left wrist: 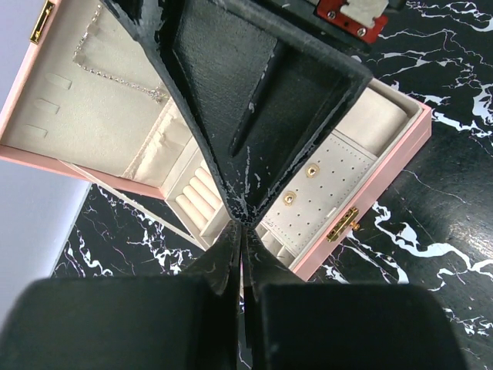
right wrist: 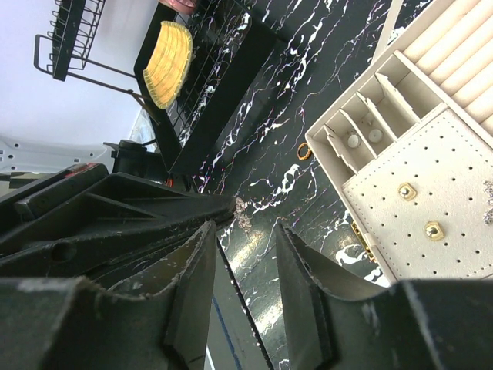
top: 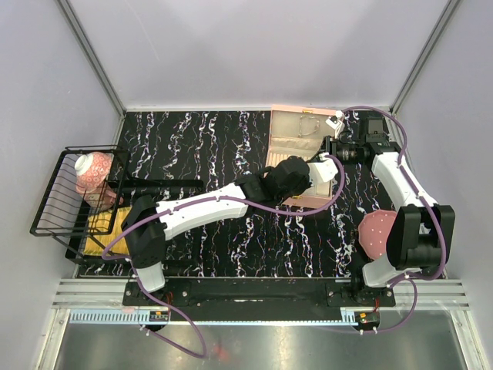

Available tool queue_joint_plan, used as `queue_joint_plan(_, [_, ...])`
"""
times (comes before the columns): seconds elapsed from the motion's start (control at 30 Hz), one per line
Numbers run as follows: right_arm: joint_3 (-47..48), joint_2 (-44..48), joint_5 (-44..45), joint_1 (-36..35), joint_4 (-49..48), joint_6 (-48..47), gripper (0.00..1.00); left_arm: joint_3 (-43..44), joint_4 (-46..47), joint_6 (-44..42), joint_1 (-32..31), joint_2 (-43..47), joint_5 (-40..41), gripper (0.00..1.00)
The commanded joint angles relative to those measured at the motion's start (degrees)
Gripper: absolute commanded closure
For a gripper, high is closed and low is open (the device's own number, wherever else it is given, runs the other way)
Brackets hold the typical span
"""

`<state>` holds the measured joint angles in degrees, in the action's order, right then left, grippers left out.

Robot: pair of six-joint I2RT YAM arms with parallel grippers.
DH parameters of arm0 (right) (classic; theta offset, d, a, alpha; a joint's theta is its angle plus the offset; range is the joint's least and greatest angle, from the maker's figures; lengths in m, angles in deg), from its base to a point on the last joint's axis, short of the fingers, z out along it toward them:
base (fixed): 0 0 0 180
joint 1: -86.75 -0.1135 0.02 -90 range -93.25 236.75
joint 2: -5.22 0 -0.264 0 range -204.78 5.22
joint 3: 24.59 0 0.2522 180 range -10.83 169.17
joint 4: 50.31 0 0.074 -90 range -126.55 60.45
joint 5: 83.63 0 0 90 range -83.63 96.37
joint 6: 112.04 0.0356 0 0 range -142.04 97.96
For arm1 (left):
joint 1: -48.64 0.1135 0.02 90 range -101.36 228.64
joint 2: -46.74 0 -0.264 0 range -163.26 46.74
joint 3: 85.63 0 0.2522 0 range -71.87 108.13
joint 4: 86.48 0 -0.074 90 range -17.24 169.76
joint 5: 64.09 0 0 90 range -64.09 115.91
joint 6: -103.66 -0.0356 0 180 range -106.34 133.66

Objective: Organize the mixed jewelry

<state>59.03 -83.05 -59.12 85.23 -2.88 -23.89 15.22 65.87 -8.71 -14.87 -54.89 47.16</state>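
Note:
The open pink box [top: 296, 127] stands at the back right. My left gripper [top: 296, 176] is shut and hovers over its front edge; in the left wrist view [left wrist: 243, 225] the jaws meet. In the right wrist view a pale glittery strand [right wrist: 243, 213] hangs at the left gripper's tip. A small gold ring [right wrist: 304, 153] lies on the black table beside the box [right wrist: 454, 231]. My right gripper [right wrist: 246, 231] is open and empty, close beside the left one, over the box [top: 327, 150]. A thin chain [left wrist: 115, 73] lies in the lid. Gold studs [left wrist: 312, 171] sit on the perforated panel.
A black wire rack [top: 77, 208] at the left holds a pink-white piece and a yellow piece [right wrist: 169, 54]. A round pink dotted disc [top: 376, 231] lies by the right arm's base. Grey walls enclose the table.

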Motion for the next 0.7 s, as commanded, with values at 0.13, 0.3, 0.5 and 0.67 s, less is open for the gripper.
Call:
queue_joint_plan(0.13, [1.68, -0.68, -0.34, -0.77, -1.24, -0.26, 0.61, 2.21, 2.55, 1.28, -0.57, 0.20, 0.01, 1.00])
queue_joint_plan(0.3, [1.68, -1.03, -1.04, -0.85, -1.15, -0.44, 0.63, 2.12, 2.38, 1.54, -0.57, 0.20, -0.07, 1.00])
queue_joint_plan(0.5, [1.68, -1.20, -2.71, -0.85, -1.33, -0.70, 0.64, 2.56, 2.11, 1.89, -0.57, 0.46, -0.16, 1.00])
queue_joint_plan(0.67, [1.94, -1.29, -4.55, -0.77, -1.33, -0.88, 0.65, 3.09, 1.58, 2.33, -0.57, 0.46, -0.60, 1.00])
